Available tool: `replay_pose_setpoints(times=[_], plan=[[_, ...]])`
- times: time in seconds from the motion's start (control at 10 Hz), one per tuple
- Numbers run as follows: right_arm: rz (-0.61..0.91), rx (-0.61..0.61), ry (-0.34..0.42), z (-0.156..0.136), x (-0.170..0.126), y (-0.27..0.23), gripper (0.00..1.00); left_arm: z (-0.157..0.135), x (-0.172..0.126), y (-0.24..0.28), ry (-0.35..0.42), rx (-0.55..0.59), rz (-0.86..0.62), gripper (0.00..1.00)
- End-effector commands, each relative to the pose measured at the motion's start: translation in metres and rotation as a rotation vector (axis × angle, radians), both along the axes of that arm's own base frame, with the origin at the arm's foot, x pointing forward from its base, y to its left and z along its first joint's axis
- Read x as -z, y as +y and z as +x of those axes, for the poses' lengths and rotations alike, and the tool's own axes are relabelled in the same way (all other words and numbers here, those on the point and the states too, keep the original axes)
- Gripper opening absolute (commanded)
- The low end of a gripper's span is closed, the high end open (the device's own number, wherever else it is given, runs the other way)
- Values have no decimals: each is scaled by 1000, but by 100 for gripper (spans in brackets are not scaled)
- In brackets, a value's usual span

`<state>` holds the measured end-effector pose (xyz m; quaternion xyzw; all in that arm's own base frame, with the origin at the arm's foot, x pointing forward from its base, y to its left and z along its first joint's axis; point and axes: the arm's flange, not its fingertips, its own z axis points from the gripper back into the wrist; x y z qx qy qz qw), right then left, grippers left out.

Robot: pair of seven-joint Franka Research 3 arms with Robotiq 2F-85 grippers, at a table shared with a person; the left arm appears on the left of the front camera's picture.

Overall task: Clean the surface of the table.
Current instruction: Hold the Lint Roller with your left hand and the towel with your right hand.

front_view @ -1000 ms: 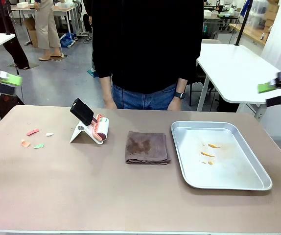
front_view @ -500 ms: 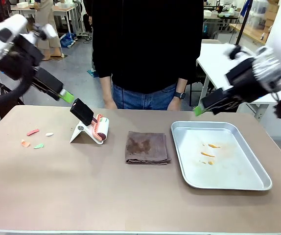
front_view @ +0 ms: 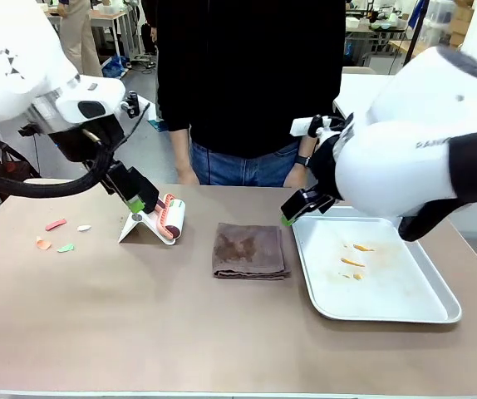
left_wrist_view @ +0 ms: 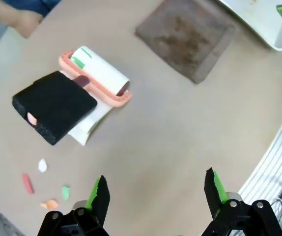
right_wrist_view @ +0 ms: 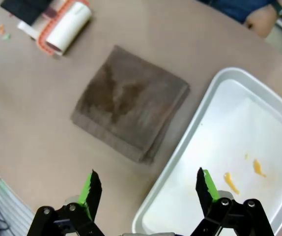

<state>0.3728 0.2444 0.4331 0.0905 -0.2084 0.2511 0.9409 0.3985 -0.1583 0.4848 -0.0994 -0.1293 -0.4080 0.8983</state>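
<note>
with both pincers spread and empty above the table [front_view: 222, 332] spanning the foreground, centre the left gripper [left_wrist_view: 156, 183] over the black handle [left_wrist_view: 55, 105] of the lint roller [left_wrist_view: 101, 71] before closing, holding the right gripper [right_wrist_view: 147, 178] clear near the brown cloth [right_wrist_view: 128, 101].

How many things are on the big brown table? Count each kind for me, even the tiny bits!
Lint roller: 1
Brown cloth: 1
Metal tray: 1
Coloured scraps on the table: 4
Orange bits in the tray: 3
White stand: 1
Total: at least 11
</note>
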Motion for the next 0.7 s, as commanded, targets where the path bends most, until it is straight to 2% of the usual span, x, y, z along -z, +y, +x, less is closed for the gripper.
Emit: replay_pose_setpoints(times=[0.0,0.1,0.2,0.6], plan=[[27,26,16,16,-2,3,100,1,-3,11,-67,-83,-29,100],[0,0,0,0,0,0,100,-2,-14,29,-107,-117,-140,100],[0,0,0,0,0,0,100,3,-1,2,-27,-28,-8,100],[4,-7,10,5,0,3,100,3,-2,4,-42,-32,-31,100]])
